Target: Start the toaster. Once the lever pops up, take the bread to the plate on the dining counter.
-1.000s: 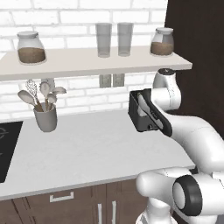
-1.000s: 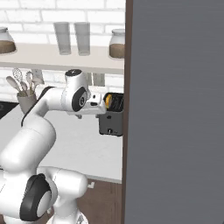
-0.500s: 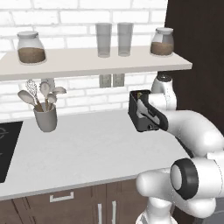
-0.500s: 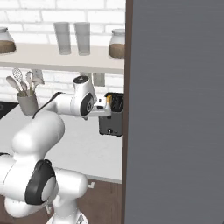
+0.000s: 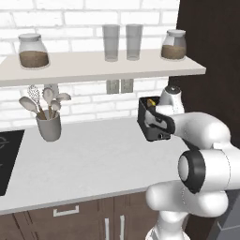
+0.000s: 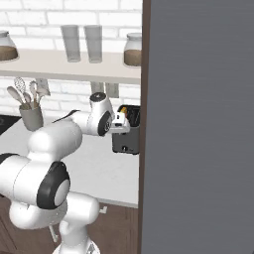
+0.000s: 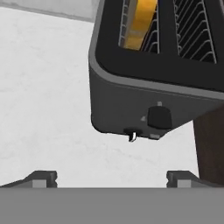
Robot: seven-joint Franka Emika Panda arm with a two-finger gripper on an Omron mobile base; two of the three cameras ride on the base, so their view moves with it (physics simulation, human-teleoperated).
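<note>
The dark grey toaster [image 5: 149, 132] stands at the counter's right end against a dark panel. A golden-yellow bread slice [image 7: 140, 19] sits down in its left slot, and its top edge is also visible as bread [image 5: 152, 101] from the base. On the narrow front face are the dark lever tab [image 7: 159, 117] and, below it, a tiny pale knob [image 7: 132, 136]. My gripper [image 7: 111, 179] is open. It hangs just in front of and above that face, touching nothing, with its fingertips [image 7: 41, 178] wide apart. From the sides, the gripper [image 5: 158, 124] [image 6: 123, 125] is right at the toaster [image 6: 126, 141].
A grey utensil holder [image 5: 48, 126] stands at the back left of the counter [image 5: 93, 159], and a black cooktop [image 5: 7, 161] is at the far left. A shelf [image 5: 103, 68] with jars and glasses hangs above. A tall dark panel [image 6: 198, 124] blocks the right.
The arm has shifted its pose slightly at the toaster. The hand has edged slightly closer to its narrow face. The toaster and the bread have not moved.
</note>
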